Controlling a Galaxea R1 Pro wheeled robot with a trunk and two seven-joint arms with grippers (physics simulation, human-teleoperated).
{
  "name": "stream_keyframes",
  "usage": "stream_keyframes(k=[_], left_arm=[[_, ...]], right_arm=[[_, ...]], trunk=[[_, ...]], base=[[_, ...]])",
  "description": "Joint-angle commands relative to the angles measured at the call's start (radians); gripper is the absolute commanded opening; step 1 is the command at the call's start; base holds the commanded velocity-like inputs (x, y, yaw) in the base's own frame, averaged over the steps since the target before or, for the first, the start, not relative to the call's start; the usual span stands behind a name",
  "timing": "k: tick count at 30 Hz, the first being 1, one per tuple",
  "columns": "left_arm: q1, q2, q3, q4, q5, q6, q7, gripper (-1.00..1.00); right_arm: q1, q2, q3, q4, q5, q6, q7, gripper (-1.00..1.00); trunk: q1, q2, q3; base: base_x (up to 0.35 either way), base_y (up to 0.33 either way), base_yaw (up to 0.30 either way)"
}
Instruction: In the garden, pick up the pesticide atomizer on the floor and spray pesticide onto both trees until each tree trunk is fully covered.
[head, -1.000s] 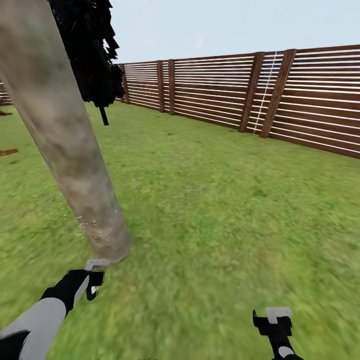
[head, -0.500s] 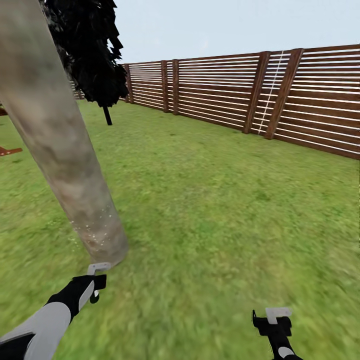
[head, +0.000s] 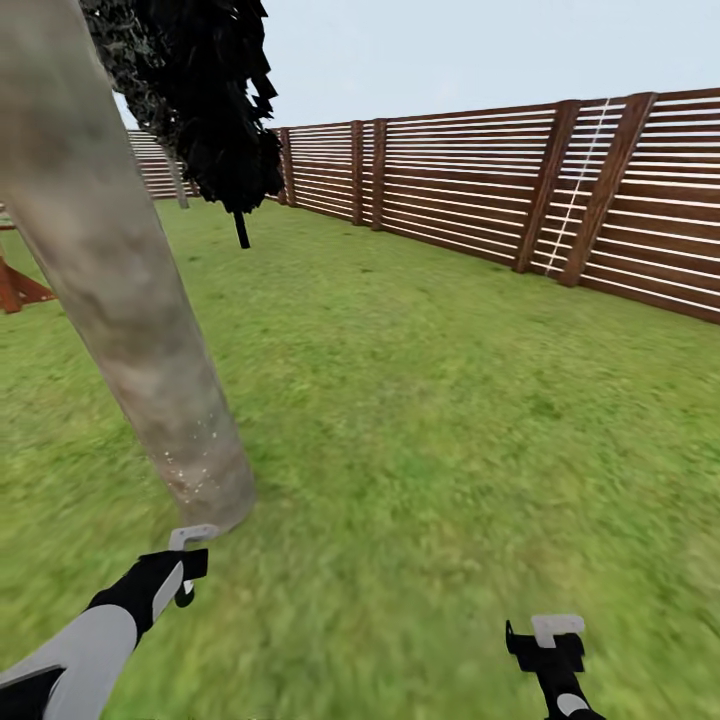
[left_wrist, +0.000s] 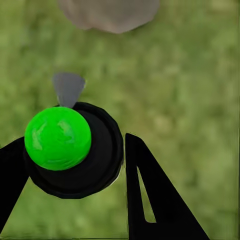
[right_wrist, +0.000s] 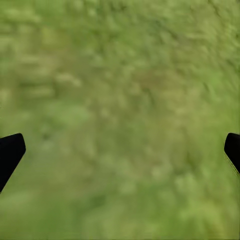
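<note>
Whole head view shifted since a second ago: fence (head: 560, 190) slid toward the right of the frame, dark conifer (head: 215, 110) moved right too, more of the far fence uncovered behind it. Camera turned, then; trunk (head: 130, 300) kept its place at the left of the frame, white specks (head: 195, 465) sprinkled near its foot. Left tool (head: 185, 570) sat slightly lower in the lower left, just short of the trunk base, arm stretched forward. In the left wrist view, fingers (left_wrist: 150, 200) pinched on the atomizer (left_wrist: 75, 150), green cap up, grey nozzle toward the trunk base (left_wrist: 110, 12). Right tool (head: 545, 645) hung at lower right over grass (head: 450, 400), fingers (right_wrist: 10, 152) spread wide, gripping nothing.
</note>
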Motion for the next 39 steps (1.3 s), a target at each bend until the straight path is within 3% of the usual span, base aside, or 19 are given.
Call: stream_keyframes(k=[1, 18, 37, 39], left_arm=[[-0.001, -0.002, 0.008, -0.002, -0.011, 0.005, -0.001, -1.00], [-0.001, -0.005, 0.008, -0.002, -0.010, 0.005, -0.001, -1.00], [-0.001, -0.001, 0.016, -0.002, -0.012, 0.003, 0.000, -1.00], [0.009, -0.001, 0.021, -0.003, -0.012, -0.055, 0.006, -1.00]], right_arm=[[0.000, 0.000, -0.008, 0.001, 0.011, -0.003, -0.003, 1.00], [0.005, 0.000, -0.008, 0.001, 0.011, -0.002, -0.003, 1.00], [0.005, 0.001, -0.008, 0.000, 0.011, -0.002, -0.002, 1.00], [0.005, 0.001, -0.008, 0.001, 0.011, -0.003, -0.002, 1.00]], trunk=[[0.000, 0.000, -0.001], [0.000, 0.000, -0.001], [0.000, 0.000, -0.001], [0.000, 0.000, -0.001]], base=[[0.032, -0.268, 0.277], [0.067, -0.274, 0.034], [0.158, -0.262, 0.229], [0.145, -0.262, 0.238]])
